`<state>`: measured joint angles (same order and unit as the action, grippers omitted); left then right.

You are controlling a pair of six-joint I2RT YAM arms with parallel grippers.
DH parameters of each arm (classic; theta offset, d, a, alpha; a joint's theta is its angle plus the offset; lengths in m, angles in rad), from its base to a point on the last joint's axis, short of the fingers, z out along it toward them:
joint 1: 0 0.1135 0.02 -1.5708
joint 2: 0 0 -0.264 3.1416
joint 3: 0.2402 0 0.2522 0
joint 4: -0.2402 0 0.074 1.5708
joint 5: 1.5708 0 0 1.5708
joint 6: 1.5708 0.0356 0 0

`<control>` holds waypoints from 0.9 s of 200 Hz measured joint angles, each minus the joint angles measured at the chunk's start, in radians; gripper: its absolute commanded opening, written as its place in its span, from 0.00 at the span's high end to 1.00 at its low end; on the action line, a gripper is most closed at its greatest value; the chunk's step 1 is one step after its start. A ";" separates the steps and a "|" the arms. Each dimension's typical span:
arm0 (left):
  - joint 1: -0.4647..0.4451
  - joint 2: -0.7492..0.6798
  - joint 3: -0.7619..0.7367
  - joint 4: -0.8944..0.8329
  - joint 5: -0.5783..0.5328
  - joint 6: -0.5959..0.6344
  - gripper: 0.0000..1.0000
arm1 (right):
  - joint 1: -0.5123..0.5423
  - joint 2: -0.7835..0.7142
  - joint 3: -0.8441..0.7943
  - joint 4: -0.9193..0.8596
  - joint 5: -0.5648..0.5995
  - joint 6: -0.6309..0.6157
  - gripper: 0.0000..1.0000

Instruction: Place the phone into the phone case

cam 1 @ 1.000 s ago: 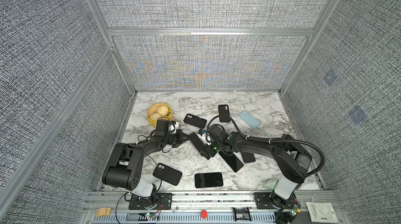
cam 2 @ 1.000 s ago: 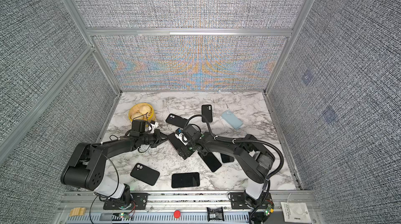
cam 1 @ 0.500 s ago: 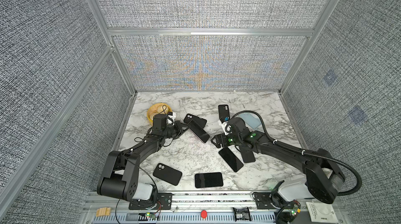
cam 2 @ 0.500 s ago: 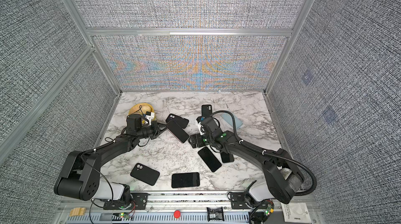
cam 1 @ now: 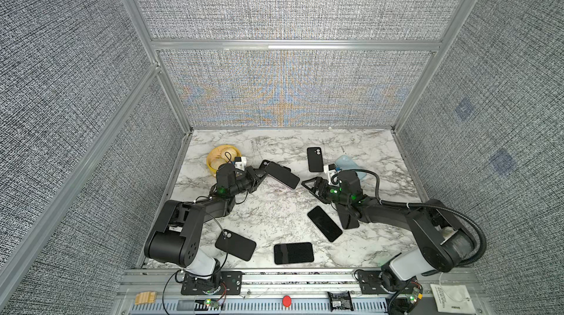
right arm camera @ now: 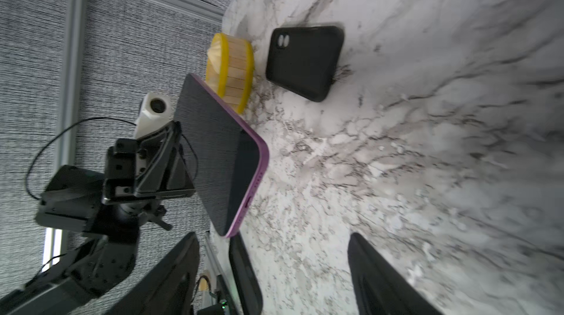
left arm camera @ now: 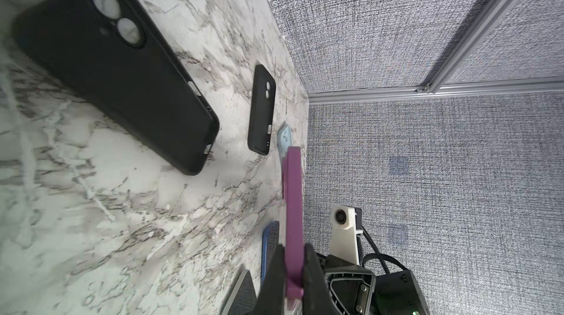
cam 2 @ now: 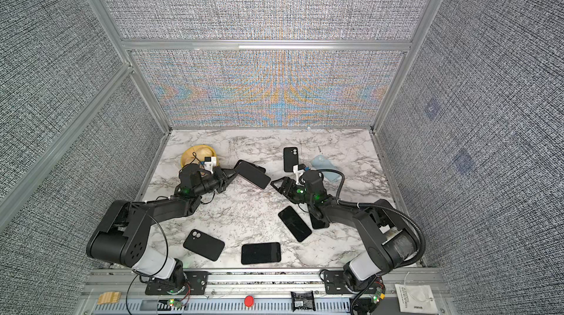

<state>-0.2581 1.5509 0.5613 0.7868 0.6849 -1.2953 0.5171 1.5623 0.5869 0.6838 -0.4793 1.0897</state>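
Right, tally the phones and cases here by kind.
Black cases: 3
Light blue cases: 1
Phones: 3, counting the purple phone in the left gripper
Dark slab under the right arm, unclear: 1
Total: 8

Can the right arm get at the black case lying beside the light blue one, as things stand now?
Probably yes. The right gripper is open and empty, and the black case lies flat just beyond it, with only bare table between. The light blue case lies apart from it.
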 measured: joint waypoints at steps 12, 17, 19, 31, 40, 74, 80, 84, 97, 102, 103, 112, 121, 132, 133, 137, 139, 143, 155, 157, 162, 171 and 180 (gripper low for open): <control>-0.012 0.000 0.006 0.014 -0.008 -0.014 1.00 | 0.000 0.036 0.007 0.069 -0.015 0.045 0.27; -0.018 -0.001 0.008 0.019 -0.012 -0.018 1.00 | 0.000 0.052 0.013 0.092 -0.023 0.061 0.27; -0.020 -0.002 0.009 0.020 -0.013 -0.019 1.00 | 0.000 0.058 0.016 0.102 -0.027 0.068 0.28; -0.033 -0.005 0.011 0.027 -0.024 -0.026 1.00 | -0.001 0.092 0.028 0.155 -0.040 0.098 0.31; -0.043 -0.009 0.015 0.026 -0.029 -0.032 1.00 | 0.000 0.118 0.032 0.204 -0.052 0.124 0.34; -0.052 -0.023 0.024 0.026 -0.031 -0.040 1.00 | 0.000 0.193 0.043 0.340 -0.079 0.214 0.49; -0.053 -0.023 0.024 0.025 -0.032 -0.040 1.00 | 0.000 0.197 0.044 0.357 -0.082 0.222 0.52; -0.053 -0.023 0.024 0.024 -0.035 -0.040 1.00 | 0.000 0.199 0.044 0.366 -0.084 0.225 0.54; -0.053 -0.023 0.024 0.023 -0.038 -0.040 1.00 | 0.000 0.199 0.045 0.387 -0.088 0.240 0.59; -0.053 -0.023 0.023 0.024 -0.038 -0.040 1.00 | -0.001 0.196 0.044 0.390 -0.090 0.240 0.60; -0.053 -0.023 0.023 0.024 -0.038 -0.040 1.00 | -0.001 0.195 0.044 0.391 -0.090 0.241 0.61; -0.053 -0.021 0.023 0.027 -0.038 -0.040 1.00 | -0.002 0.188 0.038 0.397 -0.090 0.243 0.64; -0.053 -0.019 0.020 0.027 -0.039 -0.042 1.00 | -0.003 0.180 0.034 0.397 -0.090 0.243 0.67; -0.053 -0.011 0.017 0.038 -0.038 -0.050 1.00 | -0.006 0.173 0.028 0.397 -0.090 0.246 0.70; -0.053 -0.010 0.017 0.039 -0.038 -0.051 1.00 | -0.007 0.172 0.028 0.397 -0.090 0.246 0.70; -0.053 -0.007 0.015 0.047 -0.037 -0.057 1.00 | -0.008 0.170 0.027 0.396 -0.090 0.246 0.72; -0.053 -0.005 0.014 0.050 -0.037 -0.061 1.00 | -0.009 0.169 0.027 0.396 -0.090 0.246 0.73; -0.053 -0.003 0.013 0.055 -0.037 -0.066 1.00 | -0.011 0.167 0.027 0.396 -0.090 0.245 0.75; -0.053 0.006 0.010 0.081 -0.034 -0.075 1.00 | -0.013 0.163 0.027 0.393 -0.090 0.245 0.77; -0.053 0.008 0.009 0.085 -0.033 -0.075 1.00 | -0.013 0.162 0.027 0.392 -0.090 0.245 0.77; -0.053 0.012 0.008 0.095 -0.032 -0.077 1.00 | -0.013 0.160 0.027 0.389 -0.090 0.245 0.78; -0.053 0.018 0.003 0.111 -0.031 -0.086 1.00 | -0.013 0.158 0.027 0.387 -0.090 0.243 0.79; -0.053 0.021 -0.004 0.126 -0.030 -0.092 1.00 | -0.013 0.153 0.026 0.383 -0.090 0.242 0.81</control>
<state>-0.3115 1.5723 0.5575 0.9131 0.6548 -1.3876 0.5037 1.7157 0.6125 1.0664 -0.5694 1.3315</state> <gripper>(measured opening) 0.096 0.211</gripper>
